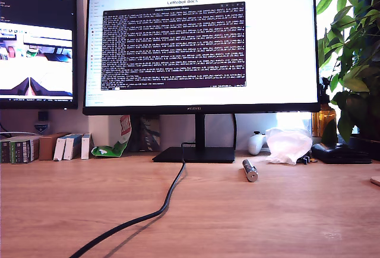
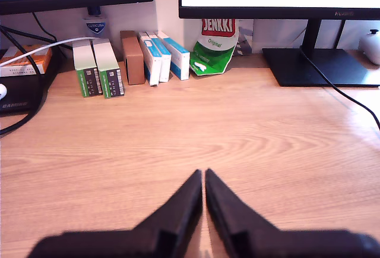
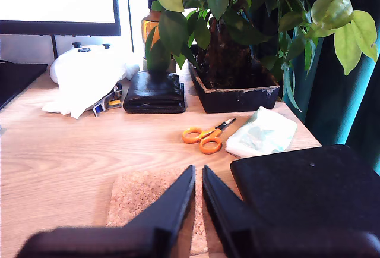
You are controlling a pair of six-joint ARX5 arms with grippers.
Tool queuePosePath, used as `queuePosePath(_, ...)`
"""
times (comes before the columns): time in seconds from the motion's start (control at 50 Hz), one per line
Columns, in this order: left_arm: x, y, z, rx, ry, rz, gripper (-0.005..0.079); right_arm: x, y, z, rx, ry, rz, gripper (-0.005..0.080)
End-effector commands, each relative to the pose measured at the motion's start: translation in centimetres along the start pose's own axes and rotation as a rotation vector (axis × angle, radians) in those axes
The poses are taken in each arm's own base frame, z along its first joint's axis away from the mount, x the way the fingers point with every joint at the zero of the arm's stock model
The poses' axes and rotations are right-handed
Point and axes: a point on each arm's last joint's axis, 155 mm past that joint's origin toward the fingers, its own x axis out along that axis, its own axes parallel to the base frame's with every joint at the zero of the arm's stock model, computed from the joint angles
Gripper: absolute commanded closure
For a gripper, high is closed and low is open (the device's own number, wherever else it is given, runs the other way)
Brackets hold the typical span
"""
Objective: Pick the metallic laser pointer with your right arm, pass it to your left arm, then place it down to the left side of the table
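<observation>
Laser pointer (image 1: pixel 250 170) on desk (image 1: pixel 267 222), exterior view's right, long axis toward camera. My second gripper (image 3: pixel 198 178) nearer, clenched, empty; my first gripper (image 2: pixel 203 181) same.

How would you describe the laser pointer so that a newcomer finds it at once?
Start at the big monitor's black stand in the exterior view. Just to its right on the table lies the metallic laser pointer, beside crumpled white plastic. It alone is a slim silver cylinder.

Silver laser pointer (image 1: pixel 250 170) lies flat on wooden table (image 1: pixel 285 222).
</observation>
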Motion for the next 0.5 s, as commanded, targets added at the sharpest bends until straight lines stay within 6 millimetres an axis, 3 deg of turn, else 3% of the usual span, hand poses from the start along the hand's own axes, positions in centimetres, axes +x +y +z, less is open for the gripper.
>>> queuePosePath(0.0, 0.36, 0.18, -1.65, -0.007, 0.030, 0.001, 0.0765, 0.09, 0.15, -0.24, 0.002, -0.003, 0.005, 0.0753)
queuePosePath(0.48, 0.37, 0.15, -1.55, -0.006, 0.026, 0.000, 0.0765, 0.07, 0.79, -0.11, 0.010, -0.008, 0.040, 0.0753)
